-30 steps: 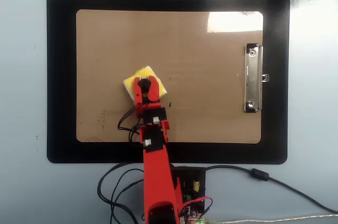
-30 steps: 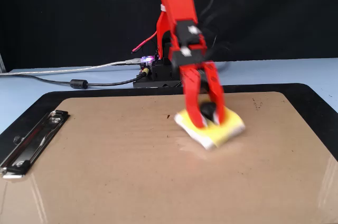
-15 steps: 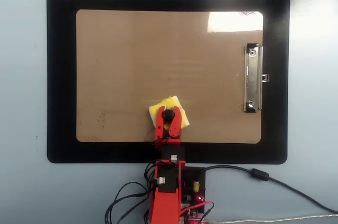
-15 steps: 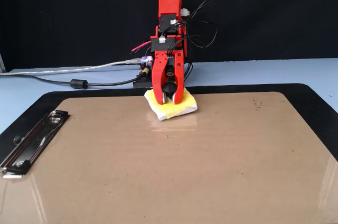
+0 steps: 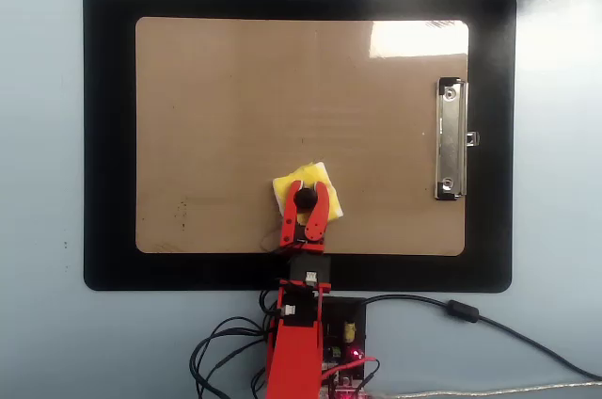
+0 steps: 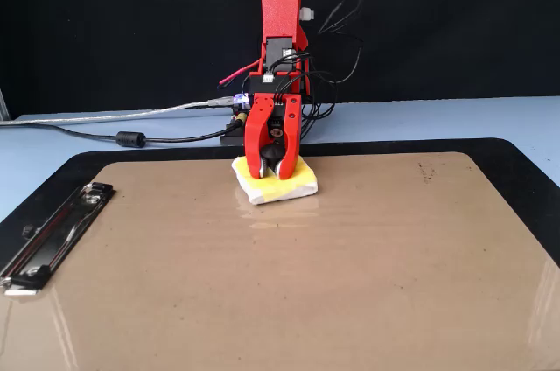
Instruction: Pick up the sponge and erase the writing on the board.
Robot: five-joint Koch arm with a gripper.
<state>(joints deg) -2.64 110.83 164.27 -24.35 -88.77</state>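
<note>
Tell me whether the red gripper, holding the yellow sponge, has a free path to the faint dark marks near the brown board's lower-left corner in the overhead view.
Probably yes: the gripper grips the sponge, and only bare board lies before the marks.

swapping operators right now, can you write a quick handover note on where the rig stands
Gripper: shut on the sponge's black knob, fingers either side of it.
Sponge: flat on the board, near the edge closest to the arm's base.
Board: lies on the black mat, clip at the right in the overhead view.
Done: sponge picked up; most of the board looks clean.
Left: a few faint dark specks near the lower left in the overhead view; wipe there, then check.
</note>
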